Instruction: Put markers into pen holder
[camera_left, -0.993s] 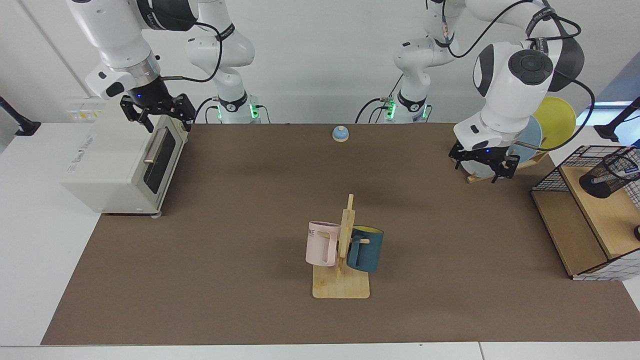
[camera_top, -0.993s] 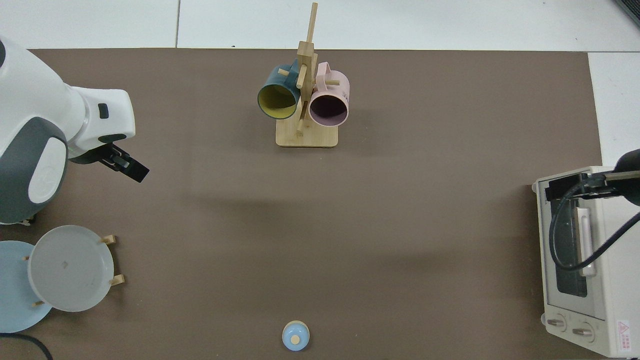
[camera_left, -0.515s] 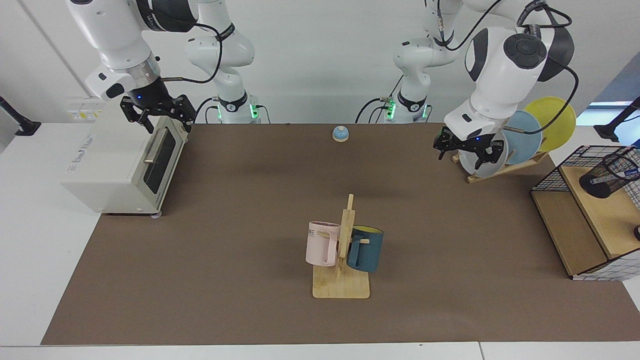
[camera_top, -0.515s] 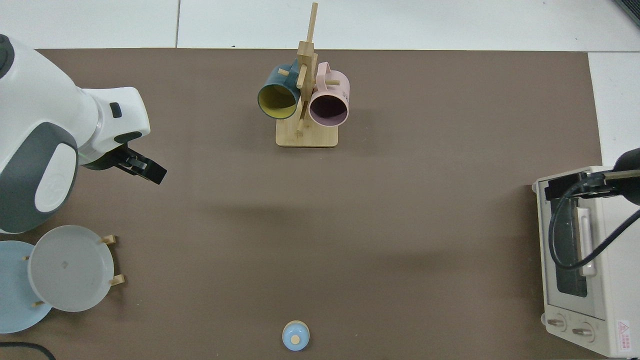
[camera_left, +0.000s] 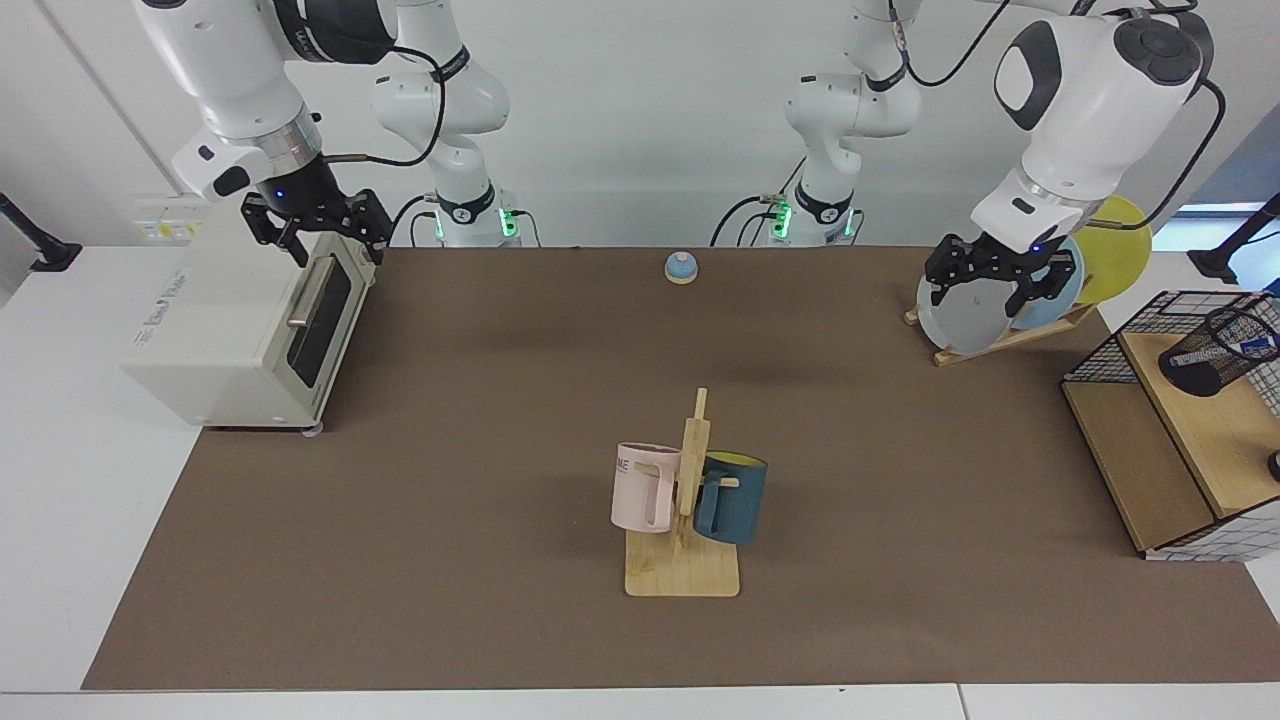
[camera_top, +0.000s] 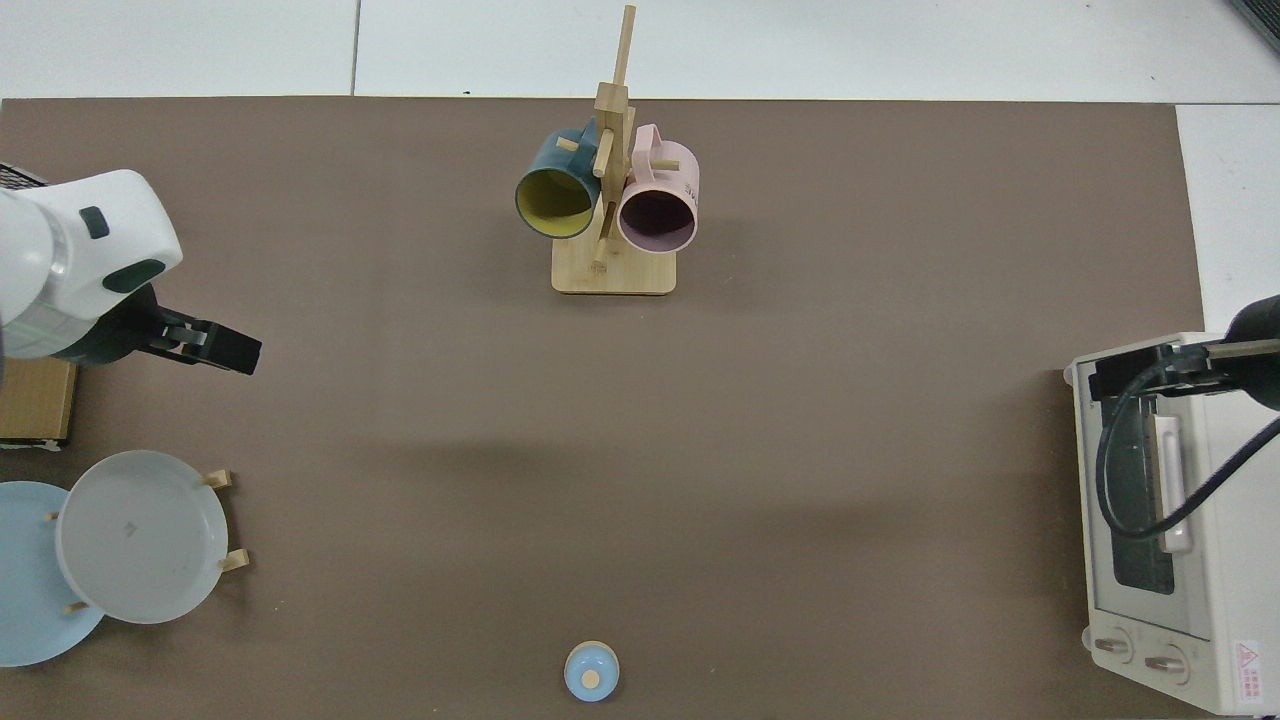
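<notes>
1. My left gripper (camera_left: 995, 288) hangs in the air in front of the grey plate (camera_left: 962, 318) in the wooden plate rack (camera_left: 1000, 335), its black fingers spread apart with nothing between them. In the top view the same gripper (camera_top: 215, 346) shows as a dark block over the brown mat, near the rack.

2. Taking the black wire-mesh pen holder (camera_left: 1212, 352) as my landmark: the left gripper sits well apart from it, toward the table's middle and farther back. I judge the hand is empty because nothing is being carried right now.

3. The pen holder stands on the wooden top of the black wire-grid shelf (camera_left: 1180, 440) at the table's edge. Something white and blue (camera_left: 1252, 346) shows at its rim; I take it for the white-barrelled marker with the dark blue cap, resting inside, but it is too small to be sure.

4. I see no other marker on the brown table mat (camera_left: 500, 420), so I judge the task is probably near its end.

5. Well apart from the holder, mid-table, a pink mug (camera_left: 645, 488) and a dark blue mug (camera_left: 732, 497) hang on a wooden mug tree (camera_left: 690, 520).

6. Farthest from the holder, my right gripper (camera_left: 318, 232) waits above the cream toaster oven (camera_left: 240, 330), its fingers apart and empty.
</notes>
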